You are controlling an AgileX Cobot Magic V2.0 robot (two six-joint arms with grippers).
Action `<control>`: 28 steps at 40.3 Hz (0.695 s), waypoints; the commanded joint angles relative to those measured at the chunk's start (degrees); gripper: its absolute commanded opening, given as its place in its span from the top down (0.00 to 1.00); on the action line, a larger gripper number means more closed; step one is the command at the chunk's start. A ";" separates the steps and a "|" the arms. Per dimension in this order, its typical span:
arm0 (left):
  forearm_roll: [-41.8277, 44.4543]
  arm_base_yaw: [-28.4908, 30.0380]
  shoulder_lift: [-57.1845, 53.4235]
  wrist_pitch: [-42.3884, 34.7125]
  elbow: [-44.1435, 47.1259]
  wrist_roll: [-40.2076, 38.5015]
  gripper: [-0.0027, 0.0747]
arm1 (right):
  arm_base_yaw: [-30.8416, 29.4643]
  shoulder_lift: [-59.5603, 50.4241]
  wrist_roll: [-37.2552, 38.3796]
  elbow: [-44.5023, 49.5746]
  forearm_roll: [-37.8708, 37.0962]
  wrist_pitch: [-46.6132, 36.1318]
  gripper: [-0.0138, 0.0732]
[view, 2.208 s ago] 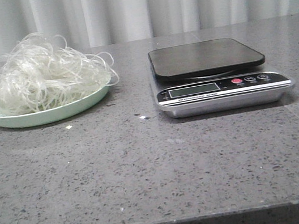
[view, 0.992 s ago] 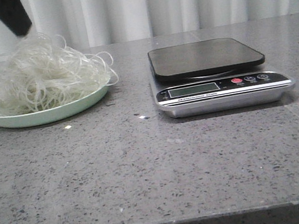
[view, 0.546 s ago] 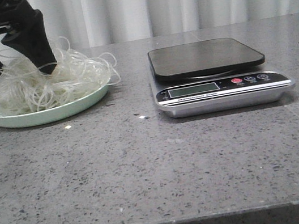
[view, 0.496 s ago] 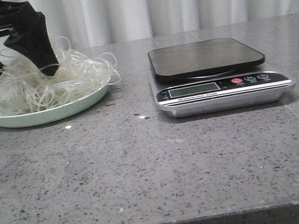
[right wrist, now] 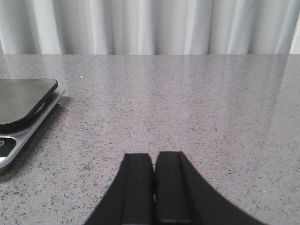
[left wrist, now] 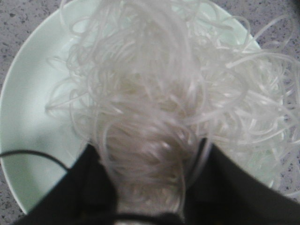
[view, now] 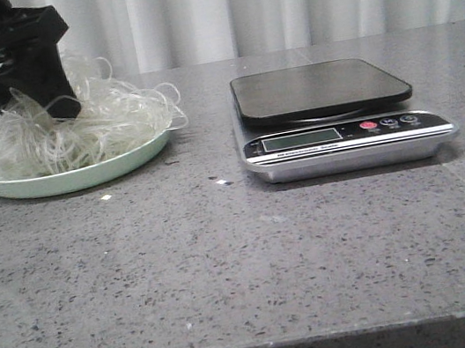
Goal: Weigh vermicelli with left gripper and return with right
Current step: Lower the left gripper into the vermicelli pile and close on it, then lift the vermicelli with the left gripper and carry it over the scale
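The vermicelli [view: 112,118], a fluffy tangle of translucent whitish strands, lies on the pale green plate [view: 2,184] at the table's far left. My left gripper [view: 29,108] is pushed down into the tangle from above. In the left wrist view its black fingers [left wrist: 89,187] stand on both sides of a gathered bundle of the vermicelli [left wrist: 154,93] and press on it, over the plate [left wrist: 28,117]. The strands still rest on the plate. My right gripper [right wrist: 153,157] is shut and empty, low over bare table to the right of the scale [right wrist: 21,101].
A digital kitchen scale [view: 321,88] with a black platform and a silver base stands to the right of the plate, display toward me. The grey speckled table [view: 247,261] runs to a front edge. A white curtain hangs behind.
My left gripper came down from the upper left into the vermicelli, and its fingers have drawn closer together around a bundle of strands. The scale and plate have not moved.
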 commanded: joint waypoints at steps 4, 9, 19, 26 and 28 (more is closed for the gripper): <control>0.03 -0.26 -1.94 0.80 -1.66 0.07 0.78 | 0.04 -0.85 -0.30 -0.40 -0.27 -4.40 0.67; 0.03 -0.26 -2.04 3.68 -4.94 0.07 0.79 | 0.04 -0.85 -0.30 -0.40 -0.27 -4.40 0.67; -0.09 -0.26 -2.14 8.57 -17.01 0.07 0.79 | 0.04 -0.85 -0.30 -0.40 -0.27 -4.40 0.67; -5.43 -0.26 -2.14 10.38 -26.61 0.07 0.79 | 0.04 -0.85 -0.30 -0.40 -0.27 -4.40 0.67; -9.28 -0.26 -2.14 10.25 -28.98 0.07 0.79 | 0.04 -0.85 -0.30 -0.40 -0.27 -4.40 0.67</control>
